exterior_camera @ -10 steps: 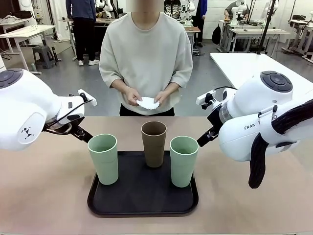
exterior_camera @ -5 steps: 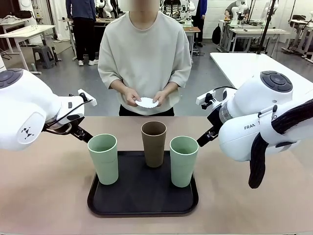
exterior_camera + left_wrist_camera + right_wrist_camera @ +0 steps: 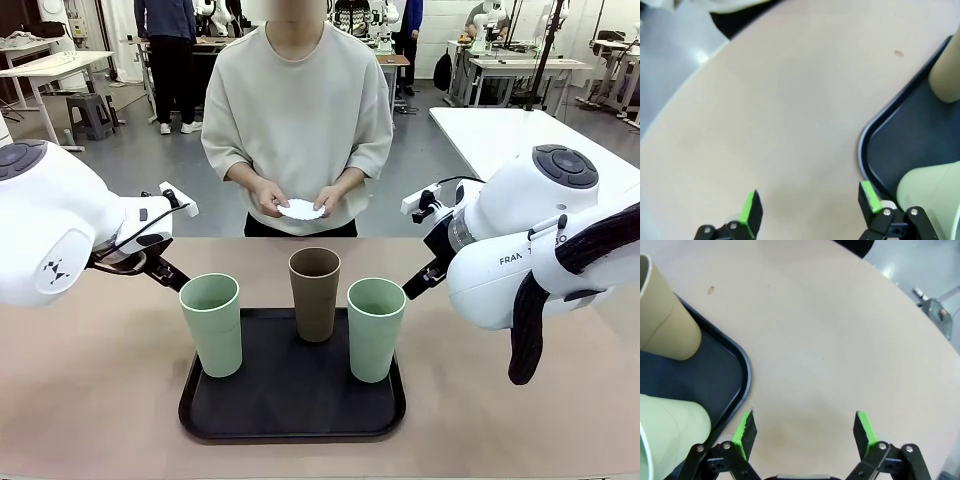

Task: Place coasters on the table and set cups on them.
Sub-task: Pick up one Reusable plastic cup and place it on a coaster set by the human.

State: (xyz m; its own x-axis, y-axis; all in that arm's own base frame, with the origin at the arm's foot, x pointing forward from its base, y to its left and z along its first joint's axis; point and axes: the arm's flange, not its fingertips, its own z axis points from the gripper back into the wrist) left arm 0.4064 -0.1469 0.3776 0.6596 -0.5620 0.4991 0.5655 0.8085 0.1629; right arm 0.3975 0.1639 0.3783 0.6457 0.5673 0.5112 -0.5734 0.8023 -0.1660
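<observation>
**Coasters not yet down; cups waiting on the tray**

Step in hand: the first one, laying coasters. The person [image 3: 297, 110] stands at the far side of the bench [image 3: 90, 400] and holds the coasters [image 3: 301, 210] at waist height between one hand [image 3: 268, 196] and the other hand [image 3: 332, 198], above the far edge. From here they read as one white lacy piece. It may be a stack, but I cannot count it. No coaster lies on the bench.

Containers: a black tray [image 3: 290, 420] sits mid-bench and carries all three cups upright: a green cup [image 3: 211, 323] at its left, a brown cup [image 3: 315, 293] at the back middle and a second green cup [image 3: 375, 328] at its right. All three look empty and stand apart from one another.

Left arm [image 3: 60, 225]: left jaws spread fully and holding nothing, poised over bare bench just beside the tray's left corner, with the near green cup close by.

Right arm [image 3: 520, 240]: right jaws likewise fully apart and holding nothing, over bare bench beside the tray's right corner.

Next move, as I judge it: coasters must go down on open bench clear of the tray. Only then does either arm have a target. After that, close on a cup's tapered wall, lift it clear of the tray rim and centre it on a coaster. Thin paper may shift if a cup base drags.
</observation>
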